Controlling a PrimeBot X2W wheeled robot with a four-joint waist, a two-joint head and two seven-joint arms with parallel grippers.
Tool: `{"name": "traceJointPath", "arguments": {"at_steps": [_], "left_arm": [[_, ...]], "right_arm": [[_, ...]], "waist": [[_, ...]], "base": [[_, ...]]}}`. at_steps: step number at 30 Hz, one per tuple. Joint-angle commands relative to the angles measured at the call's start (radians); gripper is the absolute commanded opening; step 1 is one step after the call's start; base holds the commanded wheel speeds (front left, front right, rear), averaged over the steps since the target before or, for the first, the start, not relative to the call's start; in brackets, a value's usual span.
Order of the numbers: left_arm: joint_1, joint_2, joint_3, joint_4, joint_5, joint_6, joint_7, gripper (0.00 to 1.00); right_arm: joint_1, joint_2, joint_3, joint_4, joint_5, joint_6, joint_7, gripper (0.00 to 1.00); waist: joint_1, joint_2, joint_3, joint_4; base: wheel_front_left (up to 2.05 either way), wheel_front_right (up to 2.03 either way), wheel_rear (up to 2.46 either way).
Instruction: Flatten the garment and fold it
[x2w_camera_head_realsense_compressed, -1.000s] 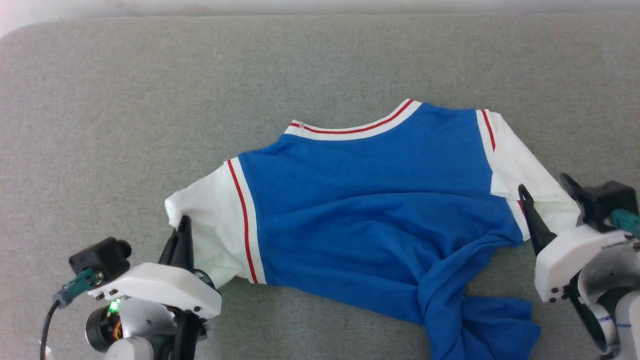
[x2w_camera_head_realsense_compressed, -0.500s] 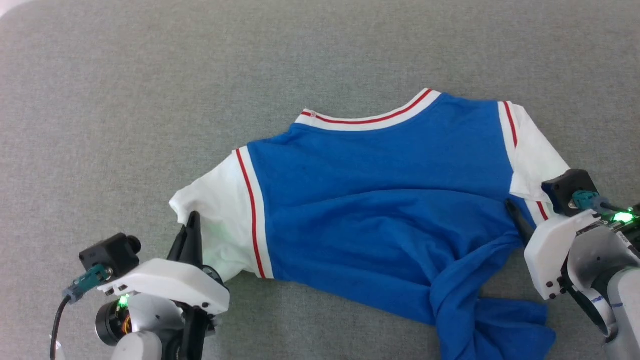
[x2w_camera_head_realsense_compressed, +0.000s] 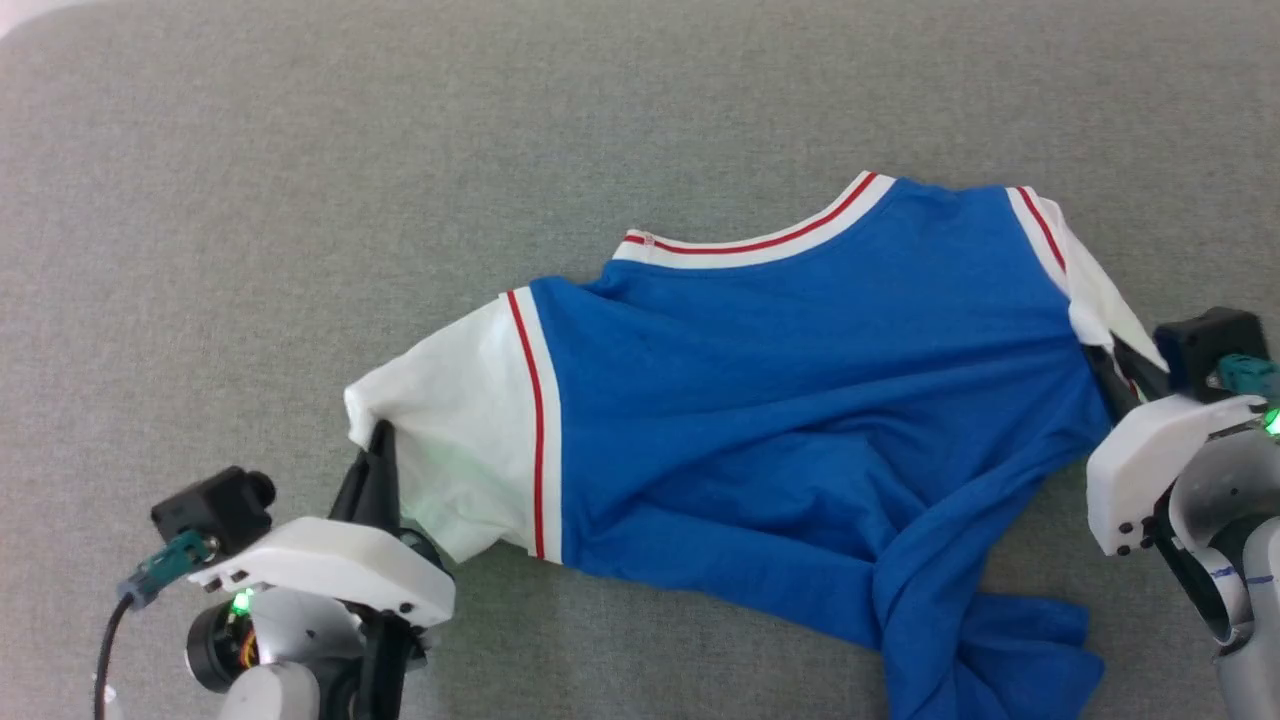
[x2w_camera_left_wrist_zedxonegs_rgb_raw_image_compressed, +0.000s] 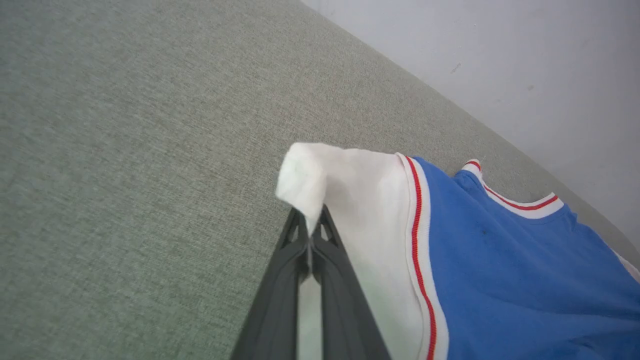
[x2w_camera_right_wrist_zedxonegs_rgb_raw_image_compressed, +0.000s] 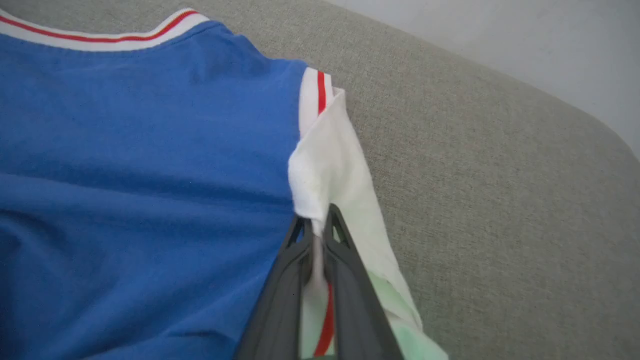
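The garment (x2w_camera_head_realsense_compressed: 790, 400), a bright blue T-shirt with white sleeves and red-striped collar band, lies stretched across the grey surface, collar toward the far side. Its lower part is twisted into a bunch (x2w_camera_head_realsense_compressed: 960, 620) at the near right. My left gripper (x2w_camera_head_realsense_compressed: 378, 440) is shut on the edge of the white left sleeve (x2w_camera_left_wrist_zedxonegs_rgb_raw_image_compressed: 345, 190), pinched between the dark fingers (x2w_camera_left_wrist_zedxonegs_rgb_raw_image_compressed: 280, 280). My right gripper (x2w_camera_head_realsense_compressed: 1112, 362) is shut on the white right sleeve (x2w_camera_right_wrist_zedxonegs_rgb_raw_image_compressed: 330, 165), whose cloth folds over the fingertips (x2w_camera_right_wrist_zedxonegs_rgb_raw_image_compressed: 300, 260).
The grey fabric-covered surface (x2w_camera_head_realsense_compressed: 300, 200) spreads wide to the left and far side of the shirt. A pale wall (x2w_camera_left_wrist_zedxonegs_rgb_raw_image_compressed: 500, 60) rises beyond its far edge in both wrist views.
My right gripper has gone from open beside the right sleeve to shut on it. The shirt's body has stretched and shifted right. The camera tilted down slightly.
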Motion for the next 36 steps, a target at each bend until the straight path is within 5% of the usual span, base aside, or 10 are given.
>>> {"name": "traceJointPath", "arguments": {"at_steps": [1, 12, 20, 36], "left_arm": [[-0.011, 0.004, 0.010, -0.010, -0.003, 0.008, -0.010, 0.00], [-0.061, 0.038, 0.031, -0.058, 0.009, 0.002, -0.030, 0.00], [-0.121, 0.073, 0.033, -0.079, 0.016, -0.004, -0.001, 0.00], [0.011, 0.038, 0.027, -0.037, -0.031, -0.008, -0.020, 0.00]], "right_arm": [[-0.017, 0.016, -0.025, -0.002, 0.003, -0.002, -0.025, 0.00], [-0.055, 0.088, -0.057, -0.106, 0.066, -0.002, -0.123, 0.00], [-0.065, 0.115, -0.077, -0.158, 0.097, -0.002, -0.076, 0.00], [0.115, 0.168, -0.188, -0.066, 0.072, -0.002, -0.046, 0.00]], "waist": [[-0.0001, -0.0001, -0.010, -0.010], [-0.0001, -0.0001, -0.083, -0.046], [-0.0001, -0.0001, -0.151, -0.058], [-0.0001, -0.0001, -0.139, -0.052]], "base": [[0.00, 0.00, 0.00], [0.00, 0.00, 0.00], [0.00, 0.00, 0.00], [0.00, 0.00, 0.00]]}}
